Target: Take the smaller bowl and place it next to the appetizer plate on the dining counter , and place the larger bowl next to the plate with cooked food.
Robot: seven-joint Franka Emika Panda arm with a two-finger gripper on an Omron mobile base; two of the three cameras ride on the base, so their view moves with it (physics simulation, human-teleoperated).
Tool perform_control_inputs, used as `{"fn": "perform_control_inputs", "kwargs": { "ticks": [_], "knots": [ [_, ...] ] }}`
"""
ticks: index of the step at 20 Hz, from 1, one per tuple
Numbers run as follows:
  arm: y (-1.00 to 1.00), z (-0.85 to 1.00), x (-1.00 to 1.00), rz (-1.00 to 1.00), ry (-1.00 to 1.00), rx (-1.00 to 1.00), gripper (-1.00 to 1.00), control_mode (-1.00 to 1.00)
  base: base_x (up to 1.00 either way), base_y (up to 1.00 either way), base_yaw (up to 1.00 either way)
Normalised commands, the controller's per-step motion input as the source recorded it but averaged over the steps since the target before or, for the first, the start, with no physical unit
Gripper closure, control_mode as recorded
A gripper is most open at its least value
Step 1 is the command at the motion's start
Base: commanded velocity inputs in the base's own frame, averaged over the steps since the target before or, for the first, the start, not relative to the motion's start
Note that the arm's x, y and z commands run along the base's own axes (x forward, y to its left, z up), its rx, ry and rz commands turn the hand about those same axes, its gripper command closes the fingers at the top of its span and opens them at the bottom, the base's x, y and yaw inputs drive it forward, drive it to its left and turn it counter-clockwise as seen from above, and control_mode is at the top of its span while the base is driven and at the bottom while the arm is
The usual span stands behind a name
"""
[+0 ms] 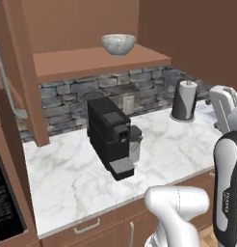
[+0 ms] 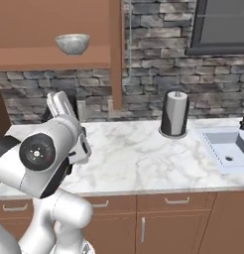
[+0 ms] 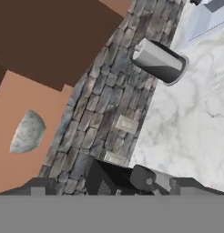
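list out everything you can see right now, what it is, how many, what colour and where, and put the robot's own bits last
smaller bowl: one, grey-white speckled, upright on the brown wooden shelf.
coffee machine: one, black, on the marble counter below the shelf.
paper towel roll: one, white in a dark holder, at the back of the counter.
sink: one, pale, set into the counter's right end.
stone backsplash: grey, behind the counter.
wall outlets: two, pale, on the backsplash.
drawers: brown, below the counter.
arm: white, dark joints.
hand: open, holding nothing.
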Motion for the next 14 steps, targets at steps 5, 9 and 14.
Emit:
{"fn": "perform_control_inputs", "kwargs": {
  "ticks": [5,9,14],
  "knots": [
    [0.00,0.00,0.00,0.00,0.00,0.00,-1.00,1.00,0.72,0.38,0.25],
    [0.00,0.00,0.00,0.00,0.00,0.00,-1.00,1.00,0.44,0.77,0.23],
    [0.00,0.00,0.00,0.00,0.00,0.00,-1.00,1.00,0.52,0.79,0.30]
  ]
}}
